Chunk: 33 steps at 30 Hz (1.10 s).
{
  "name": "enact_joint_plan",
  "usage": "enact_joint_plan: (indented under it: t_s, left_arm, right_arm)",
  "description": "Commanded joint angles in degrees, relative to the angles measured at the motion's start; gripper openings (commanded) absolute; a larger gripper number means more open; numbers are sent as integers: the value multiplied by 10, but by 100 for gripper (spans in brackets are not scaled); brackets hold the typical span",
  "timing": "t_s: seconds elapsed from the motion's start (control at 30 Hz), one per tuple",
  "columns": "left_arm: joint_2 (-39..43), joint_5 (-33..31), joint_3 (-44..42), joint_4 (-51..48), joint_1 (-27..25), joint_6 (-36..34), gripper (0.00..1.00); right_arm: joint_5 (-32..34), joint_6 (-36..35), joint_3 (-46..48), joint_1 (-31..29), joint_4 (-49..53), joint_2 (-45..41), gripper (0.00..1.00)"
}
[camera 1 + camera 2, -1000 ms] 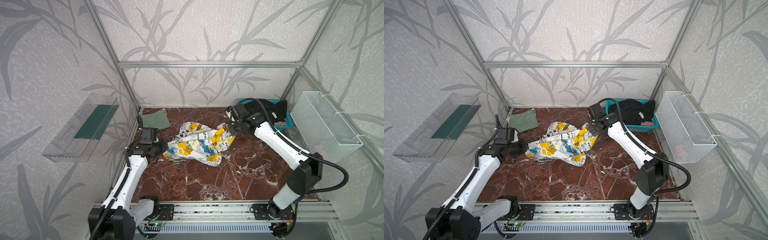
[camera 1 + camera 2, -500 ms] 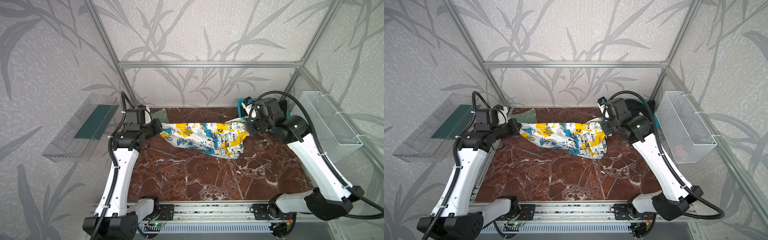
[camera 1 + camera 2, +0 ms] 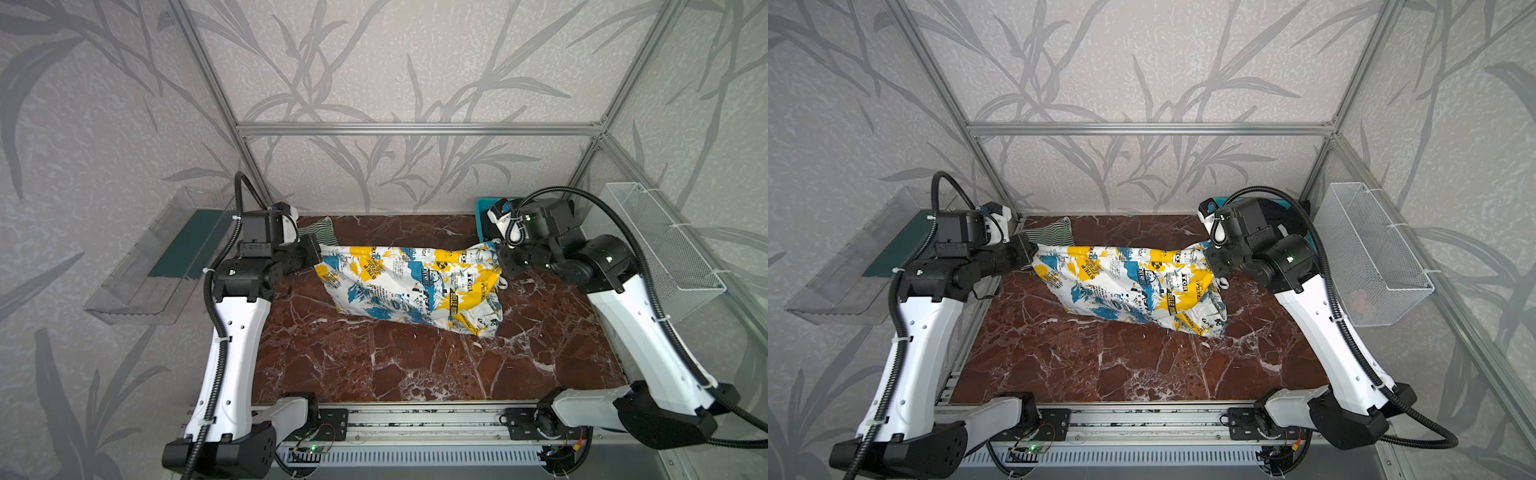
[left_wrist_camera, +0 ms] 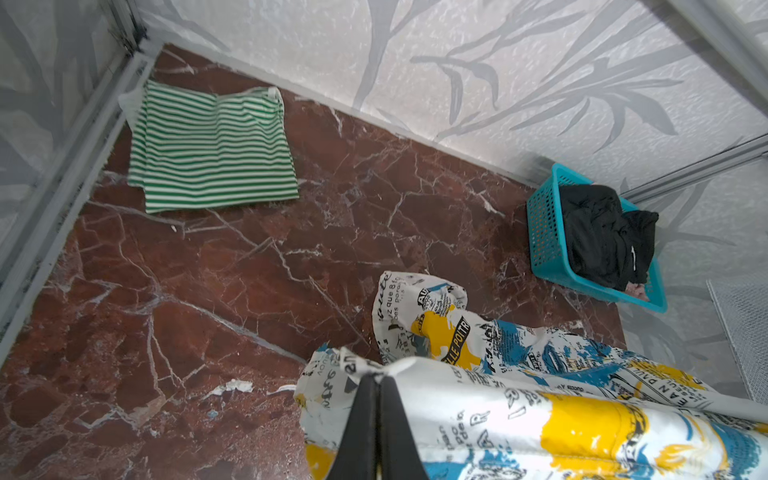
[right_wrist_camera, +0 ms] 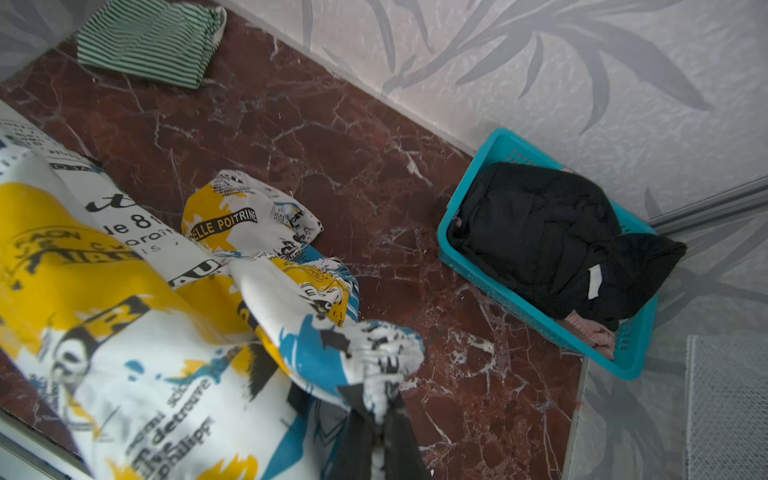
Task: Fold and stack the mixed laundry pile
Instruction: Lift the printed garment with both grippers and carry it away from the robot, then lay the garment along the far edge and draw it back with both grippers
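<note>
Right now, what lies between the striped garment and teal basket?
Only bare marble tabletop, per the left wrist view, between the green-striped garment and teal basket.

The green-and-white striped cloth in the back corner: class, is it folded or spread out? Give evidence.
Folded: the green-and-white striped cloth lies as a rectangle, stacked layers showing along one edge in the right wrist view.

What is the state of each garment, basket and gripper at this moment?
printed garment: unfolded, held up, stretched between both grippers
striped garment: folded, flat on the table
black garment: crumpled in the teal basket
pink garment: in the basket, mostly under the black one
left gripper: shut on printed garment
right gripper: shut on printed garment
</note>
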State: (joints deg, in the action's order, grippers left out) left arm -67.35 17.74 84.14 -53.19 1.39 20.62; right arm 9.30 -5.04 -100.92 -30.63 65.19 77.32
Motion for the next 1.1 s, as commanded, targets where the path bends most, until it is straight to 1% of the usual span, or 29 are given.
enact_joint_plan:
  t_s: [0.0,0.07,0.17,0.27,0.33,0.43,0.5,0.53,0.6,0.67,0.73,0.77,0.83,0.93,0.97,1.03,1.07]
  left_arm:
    - [-34,24,-5,45,8,5,0]
    - [-70,29,24,63,7,10,0]
    - [-130,33,98,78,8,13,0]
    - [-193,33,222,53,14,10,0]
    - [-237,31,335,7,20,4,0]
    - [-274,18,473,-36,26,-7,0]
    - [-282,11,531,-44,32,-11,0]
    - [-282,10,548,-44,35,-12,0]
    - [-272,19,552,-42,40,-19,0]
    - [-243,45,512,-33,39,-36,0]
    - [-185,65,411,-15,39,-44,0]
    - [-151,74,347,-1,39,-46,0]
    - [-64,85,186,28,40,-42,0]
    - [53,87,-38,57,39,-13,0]
    - [79,83,-96,59,39,1,0]
    - [128,83,-212,71,39,33,0]
    - [142,79,-253,76,40,50,0]
  right_arm:
    - [-12,-9,16,19,-30,26,0]
    - [-32,-9,5,45,-70,48,0]
    - [-65,-7,-52,79,-118,94,0]
    - [-67,-23,-182,84,-104,151,0]
    - [-69,-30,-285,82,-81,183,0]
    - [-79,-45,-372,82,-86,192,0]
    - [-86,-54,-382,82,-109,181,0]
    - [-91,-57,-371,82,-124,170,0]
    - [-99,-59,-322,82,-150,138,0]
    - [-102,-59,-221,81,-194,85,0]
    - [-99,-46,-76,81,-246,12,0]
    - [-98,-36,-14,82,-260,-18,0]
    - [-98,3,124,81,-279,-86,0]
    - [-116,78,296,72,-275,-157,0]
    - [-124,100,341,66,-273,-172,1]
    - [-131,150,425,44,-262,-189,8]
    - [-132,173,454,36,-254,-190,12]
